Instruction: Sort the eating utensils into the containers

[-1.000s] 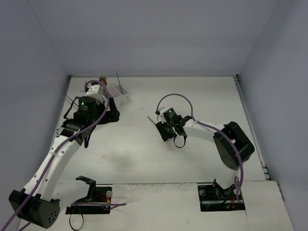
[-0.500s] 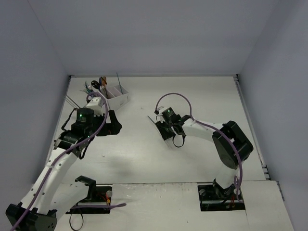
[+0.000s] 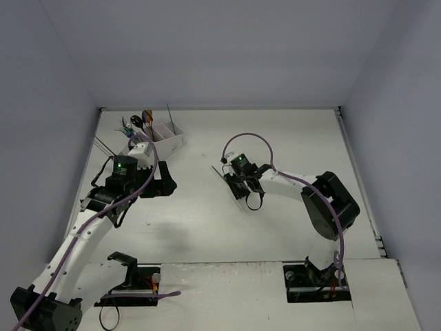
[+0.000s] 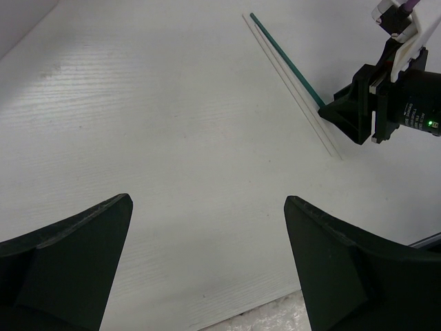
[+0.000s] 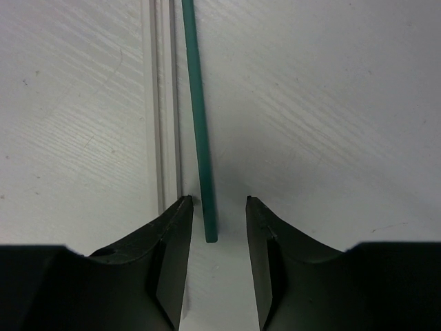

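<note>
Eating utensils [image 3: 138, 123] show in two places: a cluster of dark handles standing in the caddy [image 3: 172, 141] at the far left corner, and thin sticks lying out in the middle of the table [image 3: 289, 138].

Pale grey-lavender walls [image 3: 207, 55], plain and matte, close the space in on three sides. The table is white, with a fine, brushed wood-like grain that we see up close in both wrist views.

The left arm [image 3: 83, 234] reaches up the left side, and its white wrist partly covers the near end of the caddy. The right arm [image 3: 331, 207] folds in from the right toward the centre, with a purple cable [image 3: 248, 136] arching over it.

The caddy is white, thin-walled and boxy. A slim stick pokes up from its far side.

The left end effector [image 4: 207, 200] is spread wide over bare table with nothing between its dark, wedge-shaped fingers.

The right end effector [image 5: 215, 200] is low on the table. Its fingers are narrowed around the near end of a teal stick [image 5: 197, 103], with a gap on each side, so it is not pinching. The teal stick is flat-sided and straight. Just beside it, parallel, lies a pale stick [image 5: 162, 103]. We cannot tell whether that is one piece or two.
</note>
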### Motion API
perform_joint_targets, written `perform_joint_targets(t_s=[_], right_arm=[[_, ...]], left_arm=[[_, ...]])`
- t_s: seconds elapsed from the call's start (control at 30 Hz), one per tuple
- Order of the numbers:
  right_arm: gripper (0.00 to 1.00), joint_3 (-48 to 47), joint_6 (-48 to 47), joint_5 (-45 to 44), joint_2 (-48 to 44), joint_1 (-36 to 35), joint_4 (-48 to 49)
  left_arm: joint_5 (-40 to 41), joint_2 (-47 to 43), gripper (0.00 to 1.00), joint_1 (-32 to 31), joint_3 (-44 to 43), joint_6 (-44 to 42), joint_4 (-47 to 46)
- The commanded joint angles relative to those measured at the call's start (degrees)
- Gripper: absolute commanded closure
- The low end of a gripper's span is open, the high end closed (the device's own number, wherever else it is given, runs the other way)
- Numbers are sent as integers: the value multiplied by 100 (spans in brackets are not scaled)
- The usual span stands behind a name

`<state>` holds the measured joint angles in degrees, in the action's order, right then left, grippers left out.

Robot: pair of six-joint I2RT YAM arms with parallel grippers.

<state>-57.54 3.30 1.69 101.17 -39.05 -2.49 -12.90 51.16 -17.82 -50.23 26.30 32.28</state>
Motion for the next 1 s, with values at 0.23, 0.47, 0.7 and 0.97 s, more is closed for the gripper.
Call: perform_joint_targets(t_s=[0.23,0.47,0.7,0.97], right_arm=[[97,-223,-31,-309,170,29,-16],[100,-279,-95,-590,-405,51,-11],[100,-396,48,-855,-1446,-591,93],[100,-285,503,-341,-2522,-884,745]], left_arm=[[-186,98,9,16,-57,130,-270],[-545,149,9,-49,-96,539,-620],[-534,483,9,-445,-307,1193,-1528],[133,902,9,-1154,-400,1842,-3103]])
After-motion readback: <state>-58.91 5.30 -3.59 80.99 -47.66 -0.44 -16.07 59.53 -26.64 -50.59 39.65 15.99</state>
